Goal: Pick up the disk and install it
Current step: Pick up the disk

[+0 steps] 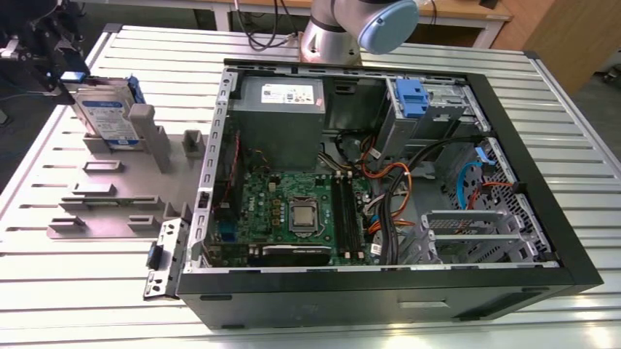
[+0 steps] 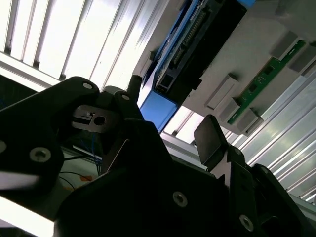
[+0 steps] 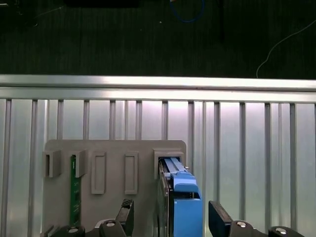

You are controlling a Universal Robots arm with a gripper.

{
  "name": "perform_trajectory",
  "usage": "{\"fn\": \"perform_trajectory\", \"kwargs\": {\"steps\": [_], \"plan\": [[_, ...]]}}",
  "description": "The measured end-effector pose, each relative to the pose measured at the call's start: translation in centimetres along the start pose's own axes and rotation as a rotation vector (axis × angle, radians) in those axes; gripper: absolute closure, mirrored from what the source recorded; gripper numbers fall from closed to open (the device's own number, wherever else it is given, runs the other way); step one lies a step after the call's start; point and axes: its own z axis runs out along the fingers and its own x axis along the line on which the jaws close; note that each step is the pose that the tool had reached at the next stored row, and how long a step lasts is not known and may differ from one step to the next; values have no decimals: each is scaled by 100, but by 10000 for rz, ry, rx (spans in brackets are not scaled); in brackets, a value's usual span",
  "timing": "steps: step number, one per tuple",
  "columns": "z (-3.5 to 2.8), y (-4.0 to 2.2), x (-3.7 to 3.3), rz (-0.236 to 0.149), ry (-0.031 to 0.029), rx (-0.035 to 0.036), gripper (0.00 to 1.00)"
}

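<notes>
The disk [image 1: 105,116] is a silver drive with a blue-and-white label and blue side rails. It stands on edge in a slot of the grey fixture plate [image 1: 116,189], on the exterior view's left, outside the computer case [image 1: 388,182]. My gripper [image 1: 63,69] hovers just above and behind its top edge. In the first wrist view the gripper [image 3: 172,217] is open, one finger on each side of the disk's blue rail [image 3: 183,207], with gaps on both sides. The second wrist view shows the same open gripper [image 2: 170,111] around the disk [image 2: 197,44].
The open case holds a grey power supply [image 1: 279,116], a motherboard [image 1: 301,211] and a blue-latched drive bay [image 1: 412,102] at its far right corner. A green memory stick [image 3: 75,190] stands in another fixture slot. The arm's base [image 1: 335,33] is behind the case.
</notes>
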Motion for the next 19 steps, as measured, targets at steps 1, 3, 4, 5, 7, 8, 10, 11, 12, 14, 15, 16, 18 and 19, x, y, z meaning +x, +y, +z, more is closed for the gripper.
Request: {"fn": "perform_trajectory", "kwargs": {"steps": [1, 3, 4, 5, 7, 8, 10, 11, 12, 14, 15, 16, 18, 19], "plan": [[5, 4, -1, 0, 0, 3, 31], [20, 13, -9, -8, 0, 10, 31], [27, 15, -20, -17, 0, 9, 31], [34, 16, -35, -27, 1, 8, 31], [50, 18, -63, -33, 0, 12, 31], [61, 24, -71, -34, -1, 13, 31], [76, 37, -76, -34, 1, 11, 31], [86, 44, -76, -34, 1, 13, 31], [97, 48, -76, -35, -2, 16, 31], [116, 55, -76, -36, -28, 16, 31], [126, 56, -77, -35, -41, 17, 31], [134, 58, -77, -35, -49, 15, 31], [153, 59, -76, -35, -58, 16, 32], [163, 59, -76, -34, -60, 16, 38]]}}
